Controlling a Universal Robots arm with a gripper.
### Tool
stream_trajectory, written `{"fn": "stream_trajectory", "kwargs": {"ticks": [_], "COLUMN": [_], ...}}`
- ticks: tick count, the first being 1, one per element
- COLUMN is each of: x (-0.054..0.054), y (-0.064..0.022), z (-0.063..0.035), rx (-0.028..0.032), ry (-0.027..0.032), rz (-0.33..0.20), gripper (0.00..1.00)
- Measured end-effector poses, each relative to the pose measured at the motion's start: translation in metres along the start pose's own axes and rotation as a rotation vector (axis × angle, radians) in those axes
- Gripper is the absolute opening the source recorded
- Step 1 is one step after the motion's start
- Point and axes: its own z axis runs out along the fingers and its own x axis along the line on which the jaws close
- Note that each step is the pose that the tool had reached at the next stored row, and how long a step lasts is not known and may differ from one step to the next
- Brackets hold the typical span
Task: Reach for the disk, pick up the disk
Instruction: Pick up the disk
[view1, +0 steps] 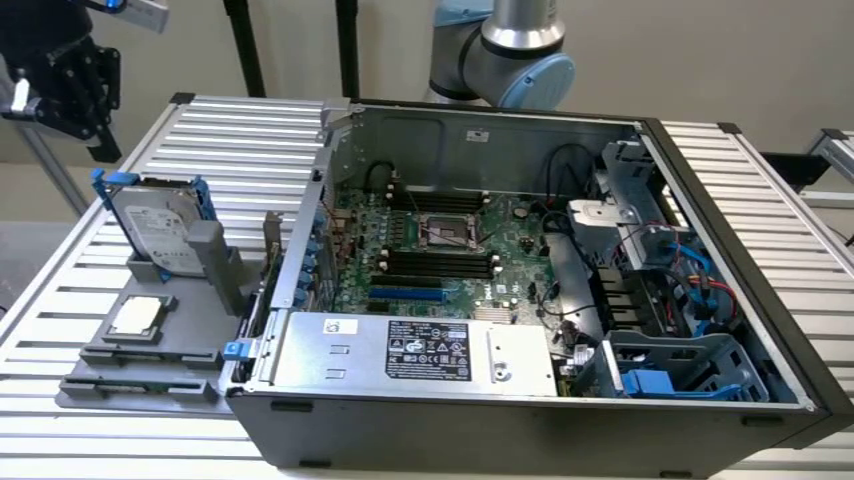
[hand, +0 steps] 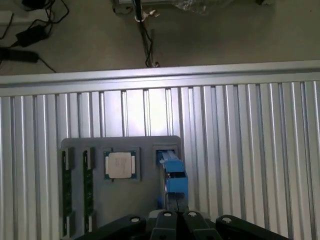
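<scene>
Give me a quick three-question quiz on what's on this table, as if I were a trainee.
1. True or false: the disk lies flat on the table.
2. What lies flat on the grey holder beside the disk?
A) a chip
B) a fan
C) a screwdriver
3. Fill in the gap: the hand hangs ___ the disk, without touching it.

Key
1. False: it stands on edge in a slot of the holder.
2. A
3. above
</scene>
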Motion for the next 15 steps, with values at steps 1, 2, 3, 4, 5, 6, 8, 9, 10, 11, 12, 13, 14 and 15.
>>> {"fn": "stream_trajectory", "kwargs": {"ticks": [1,2,3,4,5,6,8,9,10,11,12,13,14,15], "x": [-0.0001,-0.0002,-0.0001,-0.0001,-0.0001,-0.0001,-0.0001,-0.0001,-0.0001,-0.0001,-0.0001,-0.0001,-0.0001,0.0000], "y": [-0.0003,-0.0007,-0.0014,-0.0017,-0.0018,-0.0018,-0.0018,-0.0019,-0.0019,-0.0019,-0.0020,-0.0019,-0.0020,-0.0021], "z": [0.0001,0.0001,0.0001,0.0001,0.0002,0.0002,0.0001,0.0001,0.0002,0.0005,0.0011,0.0020,0.0033,0.0050], "rx": [0.0012,0.0020,0.0025,0.0028,0.0028,0.0028,0.0028,0.0028,0.0028,0.0029,0.0029,0.0031,0.0039,0.0051], "ry": [0.0002,0.0004,0.0005,0.0006,0.0006,0.0007,0.0007,0.0007,0.0007,0.0007,0.0007,0.0007,0.0007,0.0006], "rz": [-0.009,-0.016,-0.022,-0.026,-0.027,-0.027,-0.028,-0.028,-0.028,-0.028,-0.028,-0.028,-0.028,-0.028], "gripper": [0.11,0.11,0.11,0.11,0.11,0.11,0.18,0.24,0.30,0.30,0.36,0.42,0.42,0.42]}}
